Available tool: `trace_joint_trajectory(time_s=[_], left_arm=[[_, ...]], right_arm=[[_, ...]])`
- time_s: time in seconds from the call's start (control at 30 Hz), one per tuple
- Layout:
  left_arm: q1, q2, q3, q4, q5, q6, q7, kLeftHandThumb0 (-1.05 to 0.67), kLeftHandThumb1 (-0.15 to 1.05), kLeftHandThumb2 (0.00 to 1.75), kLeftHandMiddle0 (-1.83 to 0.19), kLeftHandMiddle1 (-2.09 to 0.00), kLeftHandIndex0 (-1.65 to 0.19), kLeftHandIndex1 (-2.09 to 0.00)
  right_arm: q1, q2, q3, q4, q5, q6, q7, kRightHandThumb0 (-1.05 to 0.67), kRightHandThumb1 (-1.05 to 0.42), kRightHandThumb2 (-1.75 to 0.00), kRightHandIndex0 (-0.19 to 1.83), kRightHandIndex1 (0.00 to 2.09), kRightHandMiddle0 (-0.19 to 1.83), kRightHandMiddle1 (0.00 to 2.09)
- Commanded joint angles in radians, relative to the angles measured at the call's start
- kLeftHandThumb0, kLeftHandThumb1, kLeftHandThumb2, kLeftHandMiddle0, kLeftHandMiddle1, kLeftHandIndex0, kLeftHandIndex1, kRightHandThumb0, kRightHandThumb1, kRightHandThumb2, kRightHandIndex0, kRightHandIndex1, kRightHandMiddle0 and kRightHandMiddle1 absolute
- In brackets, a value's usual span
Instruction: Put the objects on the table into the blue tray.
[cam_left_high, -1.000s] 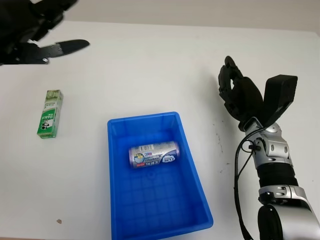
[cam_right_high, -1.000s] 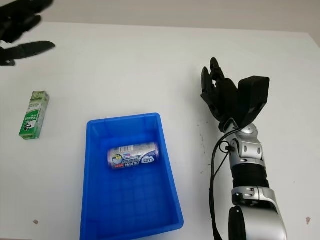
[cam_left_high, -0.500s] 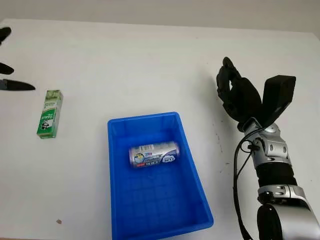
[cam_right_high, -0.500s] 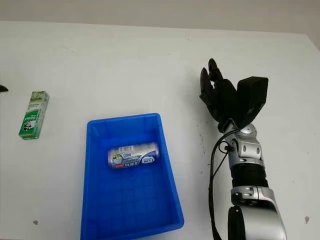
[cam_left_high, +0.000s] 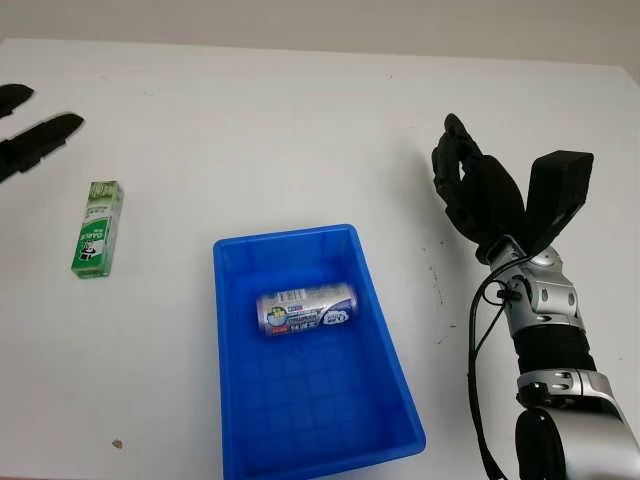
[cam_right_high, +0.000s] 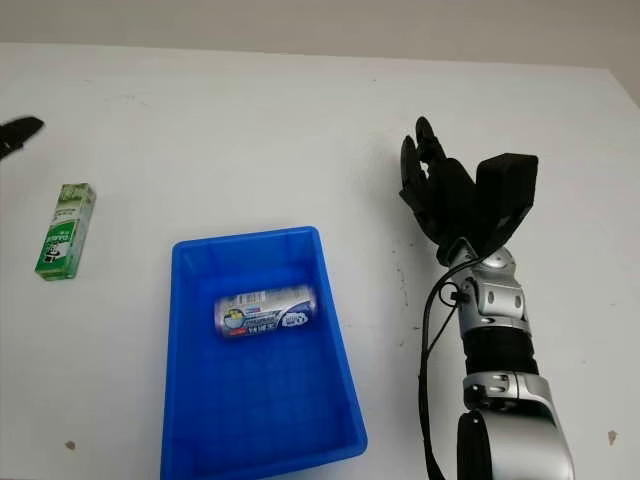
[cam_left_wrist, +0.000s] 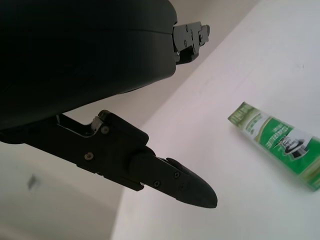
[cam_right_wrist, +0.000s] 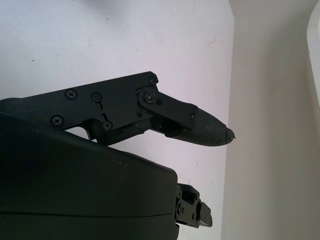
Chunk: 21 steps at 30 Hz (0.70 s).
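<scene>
A blue tray (cam_left_high: 390, 350) sits at the table's front centre with a silver can (cam_left_high: 306, 307) lying on its side inside. A green and white carton (cam_left_high: 97, 228) lies flat on the table to the tray's left, also seen as the carton (cam_left_wrist: 280, 142) in the left wrist view. My left hand (cam_left_high: 30, 140) is open at the far left edge, above and behind the carton, apart from it. My right hand (cam_left_high: 478, 190) is open, raised to the right of the tray and holding nothing.
The white table (cam_left_high: 260, 130) stretches back to a pale wall. A small brown speck (cam_left_high: 118, 443) lies near the front left. The right forearm (cam_left_high: 545, 340) rises from the bottom right beside the tray.
My left hand swept from the top left corner down to the far left edge, dipped further out of frame, then came slightly back in. The carton, can, tray and right hand stayed put.
</scene>
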Motion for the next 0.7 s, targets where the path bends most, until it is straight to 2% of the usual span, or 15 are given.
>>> trace_joint_trajectory(time_s=[0.0, 0.07, 0.13, 0.23, 0.33, 0.43, 0.6, 0.67], left_arm=[[-0.066, 0.094, -0.152, 0.094, 0.252, -0.035, 0.337, 0.03, 1.04, 0.53, 0.19, 0.0, 0.19, 0.0], [-0.14, 0.084, -0.214, 0.131, 0.349, -0.053, 0.407, -0.01, 1.05, 0.51, 0.19, 0.0, 0.19, 0.0], [-0.251, 0.055, -0.284, 0.169, 0.438, -0.098, 0.441, -0.04, 1.05, 0.52, 0.19, 0.0, 0.19, 0.0], [-0.417, 0.005, -0.388, 0.219, 0.544, -0.183, 0.418, -0.03, 1.05, 0.57, 0.19, 0.0, 0.19, 0.0], [-0.536, -0.057, -0.487, 0.29, 0.628, -0.214, 0.441, -0.13, 1.05, 0.44, 0.19, 0.0, 0.19, 0.0], [-0.632, -0.127, -0.593, 0.384, 0.708, -0.207, 0.518, -0.15, 1.05, 0.39, 0.19, 0.0, 0.19, 0.0], [-0.752, -0.238, -0.739, 0.513, 0.77, -0.183, 0.557, -0.11, 1.05, 0.57, 0.19, 0.0, 0.19, 0.0], [-0.79, -0.274, -0.791, 0.555, 0.783, -0.175, 0.579, -0.13, 1.05, 0.54, 0.19, 0.0, 0.19, 0.0]], right_arm=[[-0.008, -0.017, -0.003, 0.028, 0.0, -0.009, 0.009, -0.59, -1.05, -0.73, -0.19, 0.0, -0.19, 0.0], [-0.011, -0.017, -0.001, 0.035, -0.002, -0.011, 0.013, -0.6, -1.05, -0.72, -0.19, 0.0, -0.19, 0.0], [-0.012, -0.015, -0.005, 0.04, 0.003, -0.01, 0.016, -0.6, -1.05, -0.72, -0.19, 0.0, -0.19, 0.0], [-0.013, -0.017, -0.003, 0.044, -0.002, -0.017, 0.018, -0.61, -1.05, -0.72, -0.19, 0.0, -0.19, 0.0], [-0.013, -0.013, -0.01, 0.043, 0.005, -0.014, 0.01, -0.6, -1.05, -0.73, -0.19, 0.0, -0.19, 0.0], [-0.013, -0.014, -0.013, 0.047, 0.007, -0.019, 0.007, -0.6, -1.05, -0.72, -0.19, 0.0, -0.19, 0.0], [-0.014, -0.019, -0.015, 0.051, 0.005, -0.023, 0.003, -0.62, -1.05, -0.7, -0.19, 0.0, -0.19, 0.0], [-0.014, -0.017, -0.024, 0.053, 0.014, -0.021, -0.001, -0.62, -1.05, -0.69, -0.19, 0.0, -0.19, 0.0]])
